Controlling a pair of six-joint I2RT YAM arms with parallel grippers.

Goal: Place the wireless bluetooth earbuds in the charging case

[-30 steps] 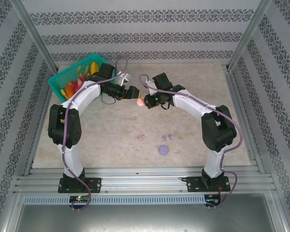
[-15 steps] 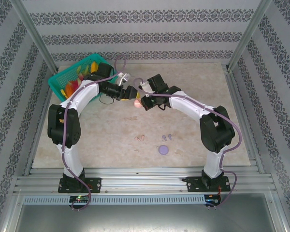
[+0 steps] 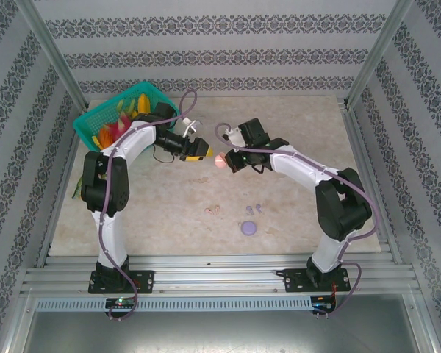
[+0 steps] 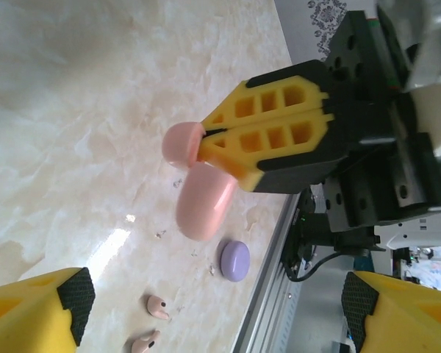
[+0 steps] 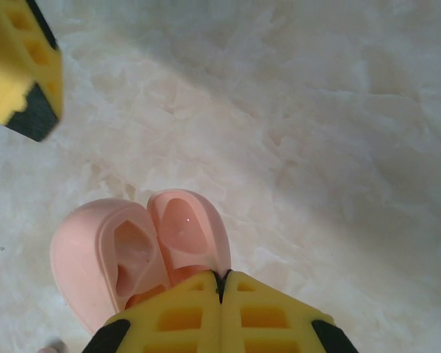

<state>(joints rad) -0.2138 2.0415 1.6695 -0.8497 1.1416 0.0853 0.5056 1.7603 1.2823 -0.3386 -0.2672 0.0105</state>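
An open pale pink charging case hangs above the table, its two empty halves spread apart. My right gripper is shut on it near the hinge. From above, the pink case sits at the right gripper's tip, and my left gripper is open just left of it, not touching. The left gripper looks across at the pink case. On the table lie two pink earbuds, two lilac earbuds and a shut lilac case. Pink earbuds and the lilac case lie below.
A teal basket holding colourful items stands at the table's back left, behind the left arm. The metal frame rail runs along the near table edge.
Both grippers were together at the pink case. The left gripper has stayed about where it was, open, while the right gripper keeps the case and has shifted slightly right.
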